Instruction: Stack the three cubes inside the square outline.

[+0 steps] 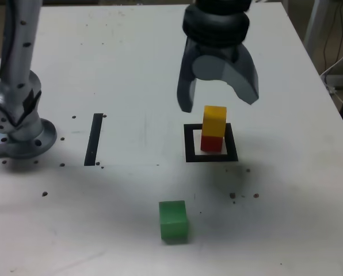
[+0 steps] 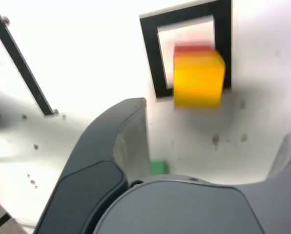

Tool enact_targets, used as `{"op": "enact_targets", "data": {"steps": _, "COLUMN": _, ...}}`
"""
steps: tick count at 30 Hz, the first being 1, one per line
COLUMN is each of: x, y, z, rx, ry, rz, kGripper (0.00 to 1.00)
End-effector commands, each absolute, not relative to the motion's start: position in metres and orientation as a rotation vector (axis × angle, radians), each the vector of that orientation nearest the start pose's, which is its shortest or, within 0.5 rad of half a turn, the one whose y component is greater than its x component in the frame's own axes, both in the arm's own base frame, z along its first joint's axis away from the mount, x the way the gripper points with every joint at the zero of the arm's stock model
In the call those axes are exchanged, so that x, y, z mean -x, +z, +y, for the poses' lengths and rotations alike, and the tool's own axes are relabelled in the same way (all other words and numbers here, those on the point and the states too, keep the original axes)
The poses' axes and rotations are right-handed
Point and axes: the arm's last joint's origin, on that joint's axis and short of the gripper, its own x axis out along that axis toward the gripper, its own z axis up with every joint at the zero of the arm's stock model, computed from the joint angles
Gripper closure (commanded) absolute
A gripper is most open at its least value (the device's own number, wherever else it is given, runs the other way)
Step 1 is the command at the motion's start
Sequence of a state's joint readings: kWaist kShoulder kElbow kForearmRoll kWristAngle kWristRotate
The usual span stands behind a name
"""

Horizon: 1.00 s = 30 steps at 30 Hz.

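Observation:
The yellow cube (image 1: 214, 120) rests on top of the red cube (image 1: 212, 142), and that pair stands inside the black square outline (image 1: 190, 145). The green cube (image 1: 173, 221) lies alone on the table, nearer the front edge. My gripper (image 1: 217, 102) hangs open just above and behind the stack, holding nothing. In the wrist view the yellow cube (image 2: 198, 78) covers most of the red cube (image 2: 193, 48) within the square outline (image 2: 151, 53). Only a small piece of the green cube (image 2: 158, 167) shows past one of my fingers (image 2: 121, 141).
A thin black strip (image 1: 94, 138) lies on the white table (image 1: 131, 69) toward the exterior view's left, and the arm's grey base (image 1: 19, 123) stands beyond it. Small dark specks dot the tabletop. Cables hang past the table's edge at the exterior view's right.

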<state>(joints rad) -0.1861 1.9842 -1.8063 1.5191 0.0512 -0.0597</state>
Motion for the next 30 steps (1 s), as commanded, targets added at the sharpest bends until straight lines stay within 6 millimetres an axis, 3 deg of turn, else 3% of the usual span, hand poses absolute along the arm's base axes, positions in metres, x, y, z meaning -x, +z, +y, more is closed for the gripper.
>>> {"op": "enact_targets", "data": {"steps": 1, "x": -0.329, "y": 0.335, "z": -0.078, "rx": -0.161, "ry": -0.043, "rz": 1.666, "kGripper": 0.0}}
{"op": "enact_targets", "data": {"steps": 6, "x": -0.308, "y": 0.339, "z": -0.117, "rx": -0.15, "ry": -0.022, "rz": 1.665, "kGripper": 0.0}}
{"op": "enact_targets", "data": {"steps": 13, "x": -0.299, "y": 0.318, "z": -0.156, "rx": -0.129, "ry": -0.027, "rz": 1.731, "kGripper": 0.0}}
{"op": "enact_targets", "data": {"steps": 23, "x": -0.3, "y": 0.286, "z": -0.192, "rx": -0.091, "ry": -0.073, "rz": 1.809, "kGripper": 0.01}}
{"op": "enact_targets", "data": {"steps": 30, "x": -0.298, "y": 0.261, "z": -0.199, "rx": -0.066, "ry": -0.112, "rz": 1.842, "kGripper": 0.01}}
